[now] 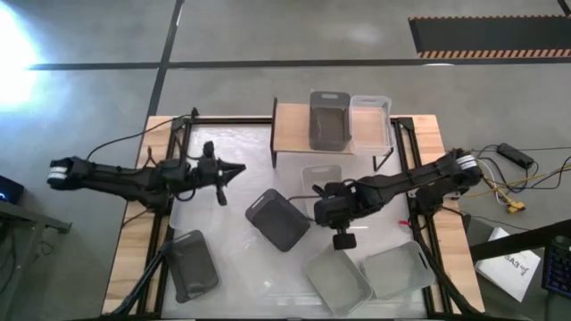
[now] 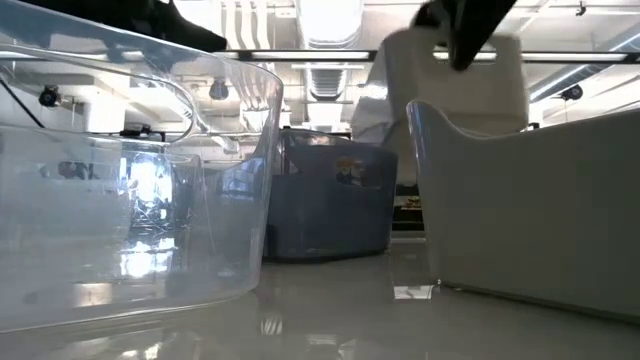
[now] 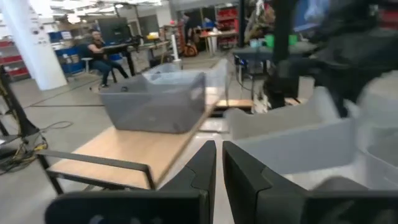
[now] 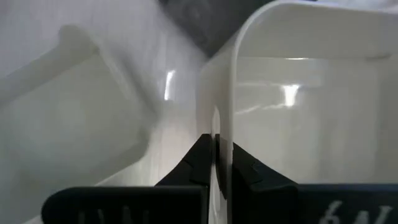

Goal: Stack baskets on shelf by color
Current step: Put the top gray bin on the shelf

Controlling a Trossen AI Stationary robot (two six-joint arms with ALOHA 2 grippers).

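High view: right gripper mid-table, fingers clamped on end wall of light grey shallow plastic basket. Just ahead of it – low light-wood shelf on black legs, carrying dark grey basket and clear basket side by side. Second dark grey basket lies beside gripper. Left gripper hovers well apart, over table's left part.

Low view: clear bin and pale bin fill foreground.

Left wrist view: own fingers nearly together, holding nothing.

Right wrist view: fingers pinch pale rim – firm grasp.
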